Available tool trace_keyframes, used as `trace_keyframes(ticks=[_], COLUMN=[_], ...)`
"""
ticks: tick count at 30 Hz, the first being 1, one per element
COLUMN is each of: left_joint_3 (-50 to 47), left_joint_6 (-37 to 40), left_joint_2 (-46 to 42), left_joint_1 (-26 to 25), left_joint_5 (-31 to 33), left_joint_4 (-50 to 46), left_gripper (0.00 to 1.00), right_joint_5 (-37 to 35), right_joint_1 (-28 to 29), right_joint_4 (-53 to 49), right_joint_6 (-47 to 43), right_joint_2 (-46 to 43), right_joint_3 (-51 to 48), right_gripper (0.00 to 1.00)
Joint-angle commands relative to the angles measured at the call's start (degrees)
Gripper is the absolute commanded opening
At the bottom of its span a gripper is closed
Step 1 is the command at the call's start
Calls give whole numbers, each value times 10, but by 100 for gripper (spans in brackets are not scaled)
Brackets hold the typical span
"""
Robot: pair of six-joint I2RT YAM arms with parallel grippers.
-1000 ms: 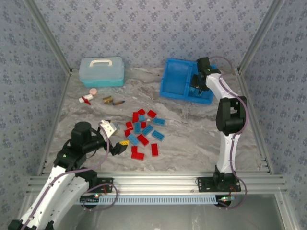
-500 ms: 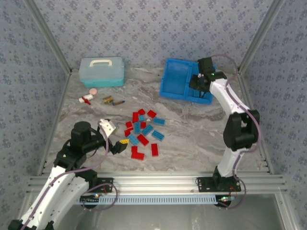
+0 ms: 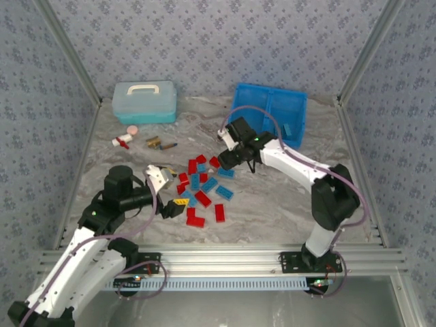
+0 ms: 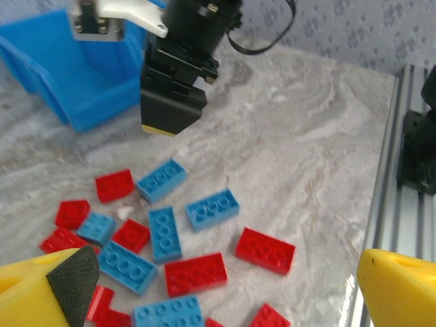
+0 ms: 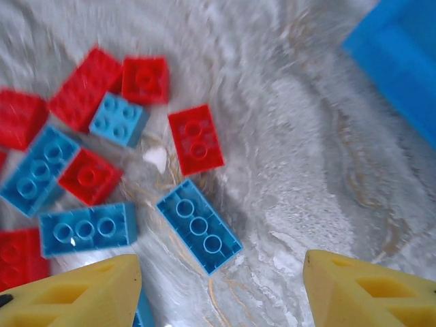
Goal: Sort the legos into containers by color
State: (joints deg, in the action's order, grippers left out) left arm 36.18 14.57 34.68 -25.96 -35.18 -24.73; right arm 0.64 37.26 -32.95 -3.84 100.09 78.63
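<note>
Right wrist view shows the right claw [image 5: 218, 286] wide and empty above a blue brick [image 5: 199, 225], seemingly lined up to take it; the left claw [image 4: 226, 291], also wide, waits over the loose bricks [image 3: 203, 187], well apart from the tray [image 3: 252, 112].

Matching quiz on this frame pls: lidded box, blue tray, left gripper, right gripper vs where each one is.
Things:
1. pale blue lidded box
2. blue tray
3. left gripper
4. right gripper

Places:
a. at the far edge of the lego pile, on the tray's side, open and empty
b. far left of the table
c. at the near-left edge of the lego pile, open and empty
d. far right of the table

Pairs: 1-b, 2-d, 3-c, 4-a
</note>
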Motion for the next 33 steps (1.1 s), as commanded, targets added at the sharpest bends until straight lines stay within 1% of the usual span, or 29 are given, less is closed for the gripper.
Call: trace_keyframes(ticks=[1, 4, 6, 10, 13, 15, 17, 21, 25, 28, 32, 33], left_joint_3=[0, -3, -3, -1, -2, -3, -3, -3, -4, -4, -4, -4], left_joint_6=[40, 58, 65, 68, 70, 70, 71, 71, 71, 70, 68, 68], left_joint_2=[-15, -23, -21, -15, -17, -17, -17, -17, -17, -17, -17, -17], left_joint_1=[-23, -66, -70, -70, -71, -71, -70, -70, -70, -70, -70, -70], left_joint_5=[2, 31, 31, 23, 24, 26, 27, 31, 36, 38, 42, 42], left_joint_4=[-63, -76, -78, -75, -75, -75, -74, -75, -74, -74, -74, -75], left_gripper=[99, 99, 99, 99, 99, 99, 99, 99, 99, 99, 99, 99], right_joint_5=[34, 50, 58, 63, 58, 69, 79, 76, 66, 63, 41, 36], right_joint_1=[-2, 8, 8, 9, 10, 8, 6, 5, 6, 7, 9, 9], right_joint_4=[-31, -17, -26, -82, -90, -86, -86, -94, -79, -68, -75, -75], right_joint_6=[-149, -212, -230, -267, -282, -286, -291, -301, -302, -299, -296, -296], right_joint_2=[22, 38, 60, 126, 153, 162, 171, 187, 194, 199, 213, 214], right_joint_3=[20, 17, 36, 98, 115, 116, 116, 111, 98, 93, 101, 101], right_gripper=[68, 81, 86, 88, 88, 88, 86, 83, 77, 69, 50, 47])
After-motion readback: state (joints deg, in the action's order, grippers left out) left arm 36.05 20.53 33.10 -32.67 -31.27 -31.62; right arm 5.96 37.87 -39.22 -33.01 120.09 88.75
